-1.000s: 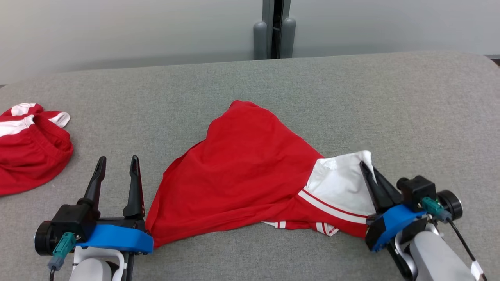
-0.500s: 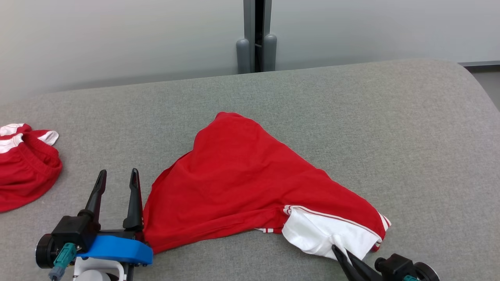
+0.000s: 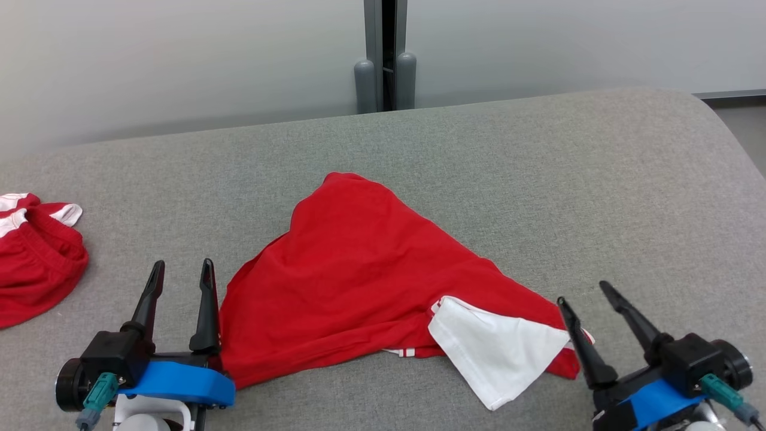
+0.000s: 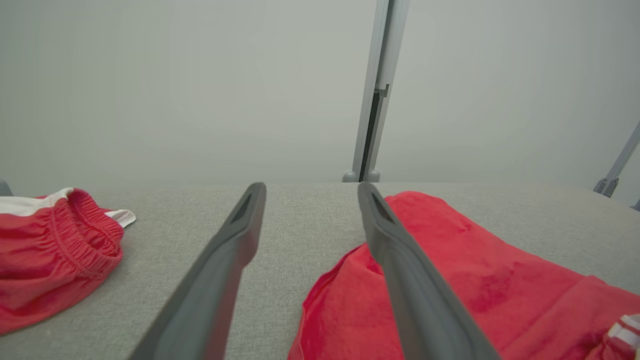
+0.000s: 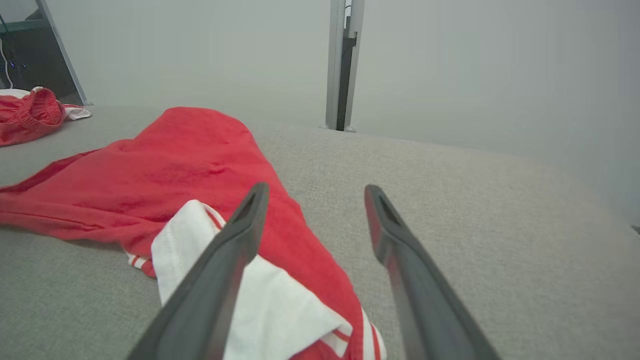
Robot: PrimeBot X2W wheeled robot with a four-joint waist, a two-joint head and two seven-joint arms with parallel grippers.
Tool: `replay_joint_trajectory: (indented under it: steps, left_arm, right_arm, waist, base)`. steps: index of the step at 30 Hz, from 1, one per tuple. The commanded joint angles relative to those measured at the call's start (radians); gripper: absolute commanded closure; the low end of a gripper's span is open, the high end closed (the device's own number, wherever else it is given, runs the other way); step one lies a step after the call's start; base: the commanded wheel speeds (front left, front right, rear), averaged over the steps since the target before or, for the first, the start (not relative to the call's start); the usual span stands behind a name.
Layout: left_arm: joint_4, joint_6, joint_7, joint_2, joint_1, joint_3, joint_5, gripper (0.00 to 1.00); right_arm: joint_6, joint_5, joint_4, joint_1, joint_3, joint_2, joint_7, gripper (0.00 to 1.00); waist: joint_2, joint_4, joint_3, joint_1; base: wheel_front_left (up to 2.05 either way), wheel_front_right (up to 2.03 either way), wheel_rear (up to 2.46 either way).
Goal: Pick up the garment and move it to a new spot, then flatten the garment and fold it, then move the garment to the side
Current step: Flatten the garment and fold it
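Right jaws now parted beside garment [image 3: 359, 281], left jaws wide, pointing forward

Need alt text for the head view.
A crumpled red garment with a white flap lies on a grey surface. The open left tool sits at its left edge, the open right tool beside the flap. A second garment lies far left.
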Motion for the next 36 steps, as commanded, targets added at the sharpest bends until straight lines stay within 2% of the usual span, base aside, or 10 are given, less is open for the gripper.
replay_joint_trajectory:
  steps: [1,9,18,27,28,29,30,36]
  left_arm:
    - [-0.002,0.001,-0.003,0.003,0.002,0.0,-0.002,0.0]
    - [-0.006,-0.001,-0.003,0.003,-0.013,-0.002,-0.002,0.0]
    - [-0.005,0.002,-0.003,0.003,-0.029,-0.005,-0.001,0.0]
    - [-0.002,-0.001,-0.003,0.003,-0.033,-0.001,0.002,0.0]
    - [-0.002,0.0,-0.003,0.003,-0.034,-0.002,0.001,0.0]
    - [-0.002,0.001,-0.003,0.003,-0.035,-0.003,0.0,0.0]
    - [-0.002,0.001,-0.003,0.003,-0.037,-0.005,-0.002,0.0]
    - [-0.006,0.008,-0.003,0.003,-0.042,-0.009,-0.008,0.0]
  right_arm:
    - [0.0,-0.019,-0.001,-0.015,-0.025,0.0,0.006,0.0]
    - [0.0,-0.086,0.111,-0.059,-0.12,0.041,0.049,0.0]
    - [0.0,-0.111,0.322,-0.103,-0.122,0.063,0.053,0.0]
    - [0.0,-0.076,0.473,-0.143,-0.056,0.08,0.066,0.0]
    - [0.0,-0.07,0.486,-0.149,-0.044,0.081,0.069,0.08]
    - [0.0,-0.064,0.498,-0.156,-0.032,0.08,0.068,0.65]
    - [0.0,-0.054,0.506,-0.163,-0.017,0.081,0.068,1.0]
    - [-0.001,-0.016,0.505,-0.232,-0.005,0.052,0.009,1.0]
  waist:
    - [-0.0001,0.002,0.003,0.0]
    - [-0.0001,0.017,0.029,0.0]
    - [-0.0001,0.031,0.049,0.0]
    - [-0.0001,0.026,0.058,0.0]
    - [-0.0001,0.025,0.059,0.0]
    - [-0.0001,0.025,0.06,0.0]
    - [-0.0001,0.025,0.06,0.0]
    - [-0.0001,0.027,0.064,0.0]
  base:
    - [0.0,0.0,0.0]
    - [0.0,0.0,0.0]
    - [0.0,0.0,0.0]
    - [0.0,0.0,0.0]
    - [0.0,0.0,0.0]
    - [0.0,0.0,0.0]
    - [0.0,0.0,0.0]
    - [0.0,0.0,0.0]
